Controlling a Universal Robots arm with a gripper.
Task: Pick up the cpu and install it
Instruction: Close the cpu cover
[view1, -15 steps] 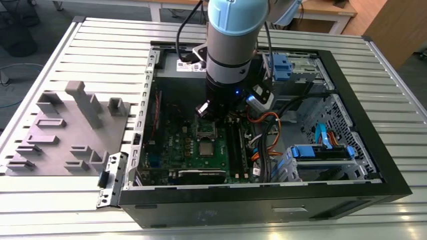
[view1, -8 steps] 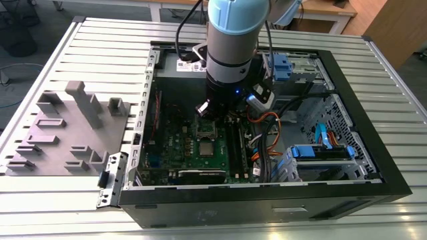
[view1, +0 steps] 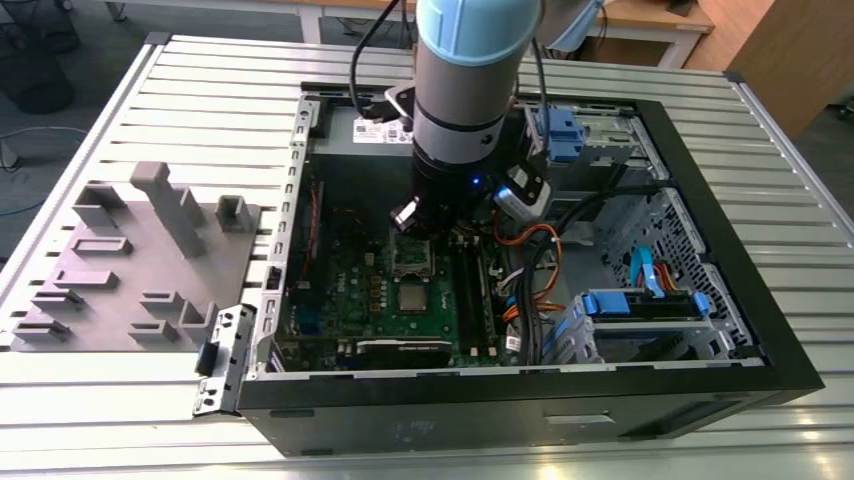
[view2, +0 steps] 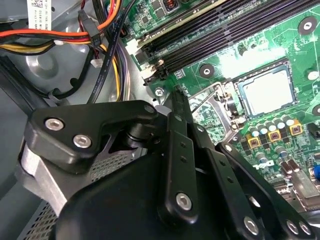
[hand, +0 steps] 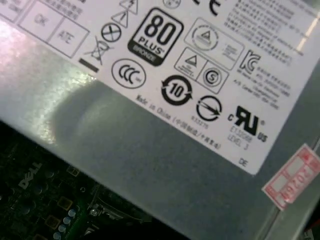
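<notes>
The cpu (view2: 265, 91), a small silver square with a pale rim, lies flat in its socket on the green motherboard (view2: 280, 45); in the exterior view the cpu (view1: 418, 298) sits mid-board. The silver socket frame (view2: 212, 107) stands swung open beside it, on the gripper's side. My gripper (view2: 177, 95) hangs just above the board next to that frame, a short way from the cpu, shut with nothing in it. In the exterior view the arm (view1: 461, 120) reaches down into the open computer case and hides the gripper.
Black case walls (view1: 747, 300) ring the board. Orange and black cables (view2: 95, 30) and memory slots (view2: 225, 30) lie close by. Blue drive brackets (view1: 641, 300) are at the exterior view's right, a grey plastic fixture (view1: 134, 260) at its left. The power supply label (hand: 190, 75) is near.
</notes>
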